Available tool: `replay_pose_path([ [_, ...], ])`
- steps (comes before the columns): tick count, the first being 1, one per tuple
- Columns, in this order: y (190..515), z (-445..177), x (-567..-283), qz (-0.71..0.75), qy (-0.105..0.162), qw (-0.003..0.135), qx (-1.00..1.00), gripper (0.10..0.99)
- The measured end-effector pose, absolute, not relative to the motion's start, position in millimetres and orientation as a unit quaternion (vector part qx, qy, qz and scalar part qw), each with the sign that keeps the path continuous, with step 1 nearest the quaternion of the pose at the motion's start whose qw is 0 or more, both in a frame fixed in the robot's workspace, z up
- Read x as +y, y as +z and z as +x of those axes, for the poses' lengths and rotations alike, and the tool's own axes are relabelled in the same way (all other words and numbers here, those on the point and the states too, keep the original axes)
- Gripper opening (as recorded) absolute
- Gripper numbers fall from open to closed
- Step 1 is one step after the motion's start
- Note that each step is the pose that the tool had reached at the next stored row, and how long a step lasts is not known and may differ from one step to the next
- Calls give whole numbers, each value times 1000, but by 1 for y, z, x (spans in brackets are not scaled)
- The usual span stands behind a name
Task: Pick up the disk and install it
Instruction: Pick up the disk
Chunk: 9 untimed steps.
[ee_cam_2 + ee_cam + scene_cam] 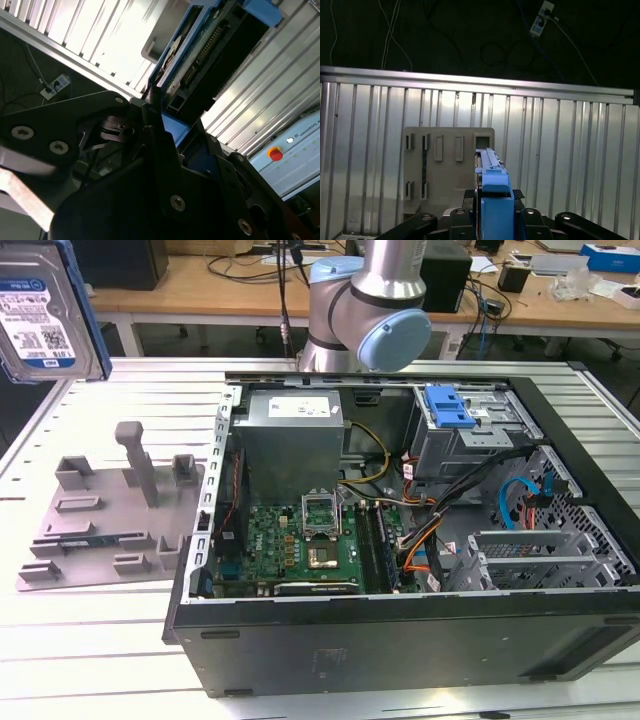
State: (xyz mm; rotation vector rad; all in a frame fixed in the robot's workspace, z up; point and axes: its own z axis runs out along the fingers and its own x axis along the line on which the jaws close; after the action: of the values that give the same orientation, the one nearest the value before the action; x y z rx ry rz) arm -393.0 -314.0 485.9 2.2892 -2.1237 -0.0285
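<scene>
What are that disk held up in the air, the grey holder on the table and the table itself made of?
Disk: metal, apparently, with a dull silver-grey body, a papery printed label and a smooth blue plastic-looking rail. Grey holder: matte, one flat colour, likely moulded or printed plastic. Table: ribbed, brightly reflective slats, probably aluminium.

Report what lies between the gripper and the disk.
Nothing: in the first wrist view the gripper clamps directly on the blue-framed disk.
</scene>
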Motion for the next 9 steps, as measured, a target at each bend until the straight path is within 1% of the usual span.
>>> replay_pose_path([
  [3,500,-392,-314,733,-9,9,-680,369],
  [9,501,-392,-314,733,-9,9,-680,369],
])
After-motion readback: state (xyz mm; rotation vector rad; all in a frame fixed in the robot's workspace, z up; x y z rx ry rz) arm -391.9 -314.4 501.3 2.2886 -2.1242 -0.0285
